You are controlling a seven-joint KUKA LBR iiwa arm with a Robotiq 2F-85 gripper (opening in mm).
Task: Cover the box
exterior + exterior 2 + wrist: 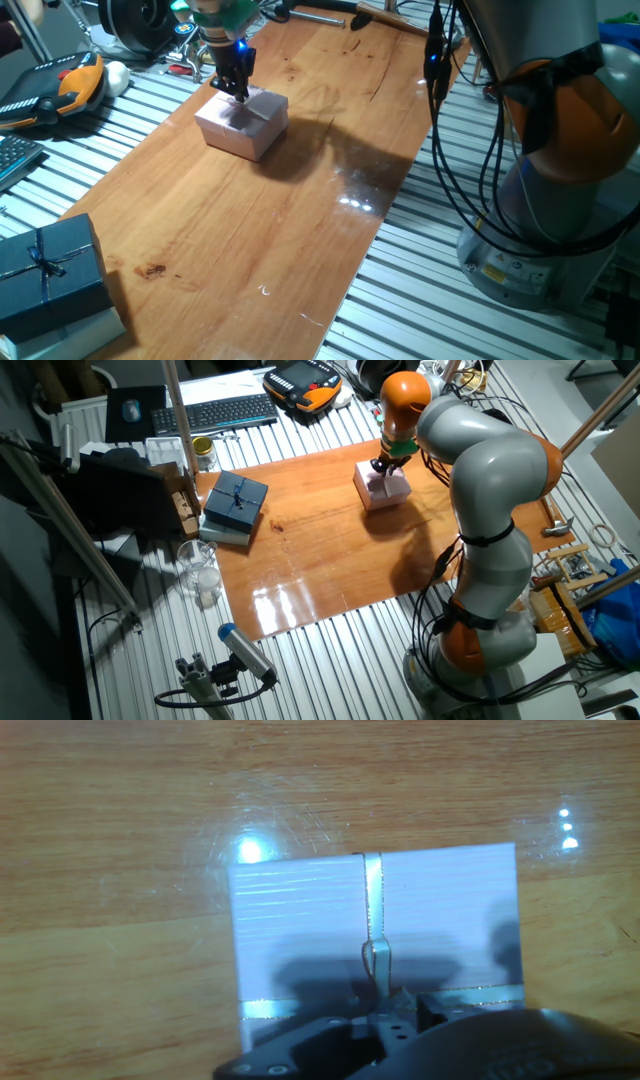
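The pale pink box [240,135] stands on the wooden table [250,230] toward the far end, with the flat pink lid [262,106] with its silver string cross lying on top of it. The box's inside is hidden. My gripper [237,92] stands straight over the lid and touches its top. In the hand view the lid [300,920] fills the middle, and my gripper [392,1012] has its fingers close together around the string loop at the cross. From the other side the box [384,490] sits under my gripper [384,467].
A larger dark blue ribboned box [50,270] lies at the table's near left corner and also shows in the other fixed view [237,500]. An orange teach pendant [60,85] lies off the table to the left. The robot base [560,220] and cables stand on the right.
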